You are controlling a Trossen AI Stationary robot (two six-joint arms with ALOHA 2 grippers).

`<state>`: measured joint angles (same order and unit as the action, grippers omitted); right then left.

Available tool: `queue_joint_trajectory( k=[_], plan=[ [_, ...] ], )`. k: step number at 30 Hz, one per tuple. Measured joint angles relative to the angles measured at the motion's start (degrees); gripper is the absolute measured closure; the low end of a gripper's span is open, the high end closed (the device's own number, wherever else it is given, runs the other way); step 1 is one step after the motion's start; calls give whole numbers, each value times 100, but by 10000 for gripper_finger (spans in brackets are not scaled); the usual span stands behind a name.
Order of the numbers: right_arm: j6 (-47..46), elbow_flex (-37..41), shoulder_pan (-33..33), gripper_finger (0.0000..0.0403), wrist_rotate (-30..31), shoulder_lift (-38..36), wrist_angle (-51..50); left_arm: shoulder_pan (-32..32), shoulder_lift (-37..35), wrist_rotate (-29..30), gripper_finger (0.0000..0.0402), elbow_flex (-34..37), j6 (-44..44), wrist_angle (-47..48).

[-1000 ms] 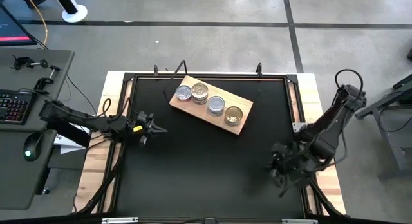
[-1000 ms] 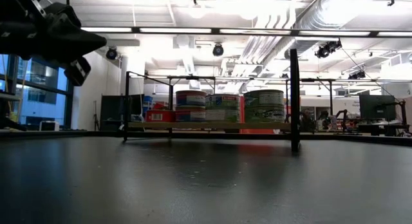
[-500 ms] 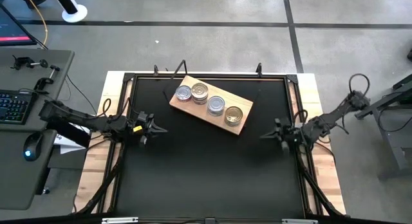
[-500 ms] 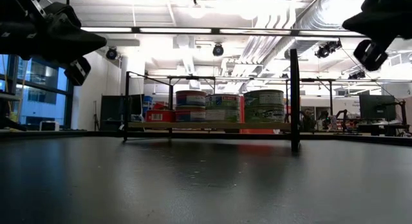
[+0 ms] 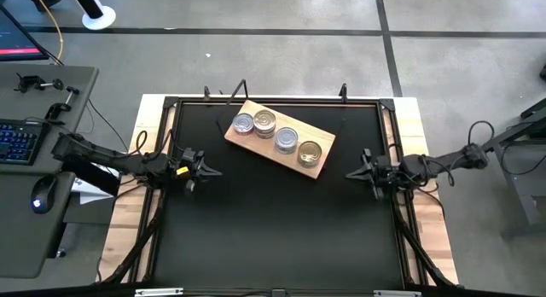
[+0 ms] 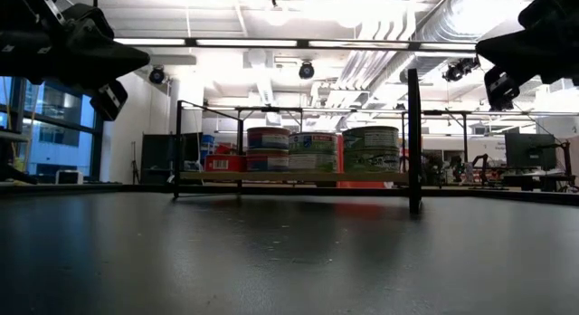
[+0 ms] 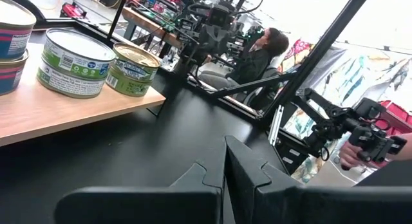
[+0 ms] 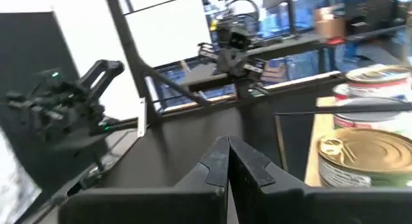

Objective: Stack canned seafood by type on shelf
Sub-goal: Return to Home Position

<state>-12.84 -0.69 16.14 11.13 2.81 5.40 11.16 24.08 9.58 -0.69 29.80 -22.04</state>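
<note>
The shelf [image 5: 256, 142], a light wooden board, stands raised on black posts and slanted above the black table near its far edge. Several round tins stand on it in a row: silver-lidded ones [image 5: 244, 124] [image 5: 287, 140] and a gold-lidded one [image 5: 310, 152]. In the left wrist view green-labelled tins [image 7: 74, 63] [image 7: 134, 68] stand beside a stack with pink and blue labels [image 7: 11, 37]. My left gripper [image 5: 211, 171] [image 7: 224, 167] hovers shut at the table's left side, pointing right. My right gripper [image 5: 350, 175] [image 8: 228, 153] hovers shut at the right side, pointing left toward the gold-lidded tin [image 8: 364, 156].
A black frame with upright posts [image 6: 413, 143] runs around the tabletop [image 5: 273, 229]. Wide bare table lies between the grippers and toward the near edge. A desk with a keyboard [image 5: 17, 139] stands left of the table. A person [image 7: 264, 47] sits in the room beyond.
My right arm has swung from the table's near right corner toward the far edge and stretched out level. Its gripper now points left toward the shelf's right end. The tins, the shelf and my left arm have kept still.
</note>
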Motion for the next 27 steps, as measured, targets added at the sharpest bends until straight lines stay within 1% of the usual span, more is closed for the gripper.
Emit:
queue_joint_trajectory(
  k=[3,7,9,10,13,17,27],
  plan=[
    [134,0,-471,403,-639,8,-60,0,0,1,401,0,0,-1],
    [341,2,-1074,403,-1220,33,-477,0,0,1,401,0,0,0],
    [389,2,-1243,403,-1639,58,-427,0,0,1,401,-2,0,0],
    [389,2,-1291,403,-1750,64,-406,0,0,1,401,-2,0,0],
    [432,2,-1316,403,-1707,122,-406,0,0,1,401,-2,0,0],
    [404,2,-1314,403,-1325,321,-468,0,0,1,401,-4,0,0],
    [391,2,-1311,403,-1286,434,-473,1,0,1,401,-4,2,0]
  ],
)
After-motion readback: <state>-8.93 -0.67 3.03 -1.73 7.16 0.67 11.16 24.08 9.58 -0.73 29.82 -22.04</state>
